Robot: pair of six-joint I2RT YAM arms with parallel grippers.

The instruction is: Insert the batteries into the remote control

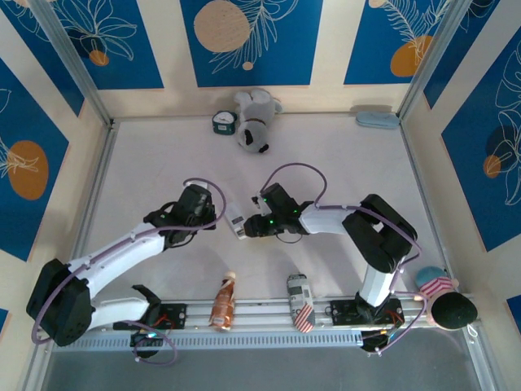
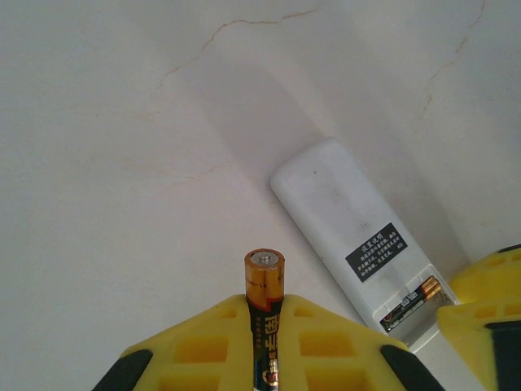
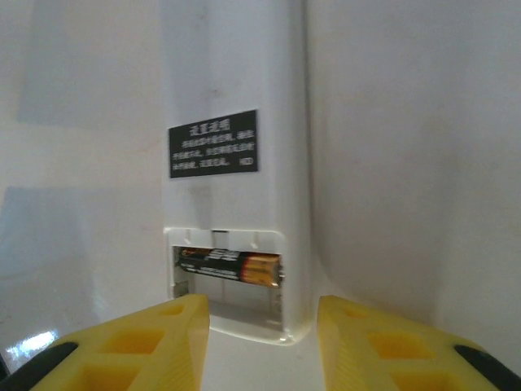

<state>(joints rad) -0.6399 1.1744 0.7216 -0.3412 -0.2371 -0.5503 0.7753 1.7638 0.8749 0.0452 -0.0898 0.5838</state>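
Note:
My left gripper [image 2: 264,316] is shut on one of the batteries [image 2: 264,281], a dark cell whose coppery end sticks out past the yellow fingertips. The remote control [image 2: 342,236] lies back side up to its right, white with a black label and an uncovered battery bay. A second battery [image 3: 232,267] sits crosswise in that bay. My right gripper [image 3: 262,314] is part open at the remote's bay end. From above, the left gripper [image 1: 218,216] and right gripper [image 1: 247,228] face each other across the remote [image 1: 234,220] at mid-table.
A grey plush toy [image 1: 255,122] and a small clock [image 1: 223,122] stand at the far edge, with a pale blue case [image 1: 377,120] at the far right. A bottle [image 1: 223,303] and a can [image 1: 299,303] lie by the near rail.

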